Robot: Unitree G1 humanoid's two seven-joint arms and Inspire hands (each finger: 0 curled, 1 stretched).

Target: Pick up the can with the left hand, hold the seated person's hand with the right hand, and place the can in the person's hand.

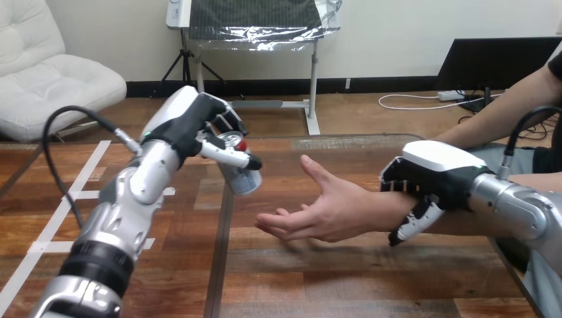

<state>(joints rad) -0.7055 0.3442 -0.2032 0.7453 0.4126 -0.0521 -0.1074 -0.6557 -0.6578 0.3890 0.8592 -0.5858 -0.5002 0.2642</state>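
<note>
My left hand point(199, 129) is raised above the table's left half with its fingers and thumb curled round a silver can point(240, 171), which hangs tilted, its top toward the hand. The person's hand point(318, 209) reaches in from the right, palm up and open, a little right of and below the can, apart from it. My right hand point(431, 179) lies over the person's wrist, with its fingers over the far side of the wrist and its thumb on the near side.
The wooden table point(344, 285) stretches across the view. White tape lines point(59, 218) mark its left part. The person's forearm point(464, 222) lies along the right side, under my right arm.
</note>
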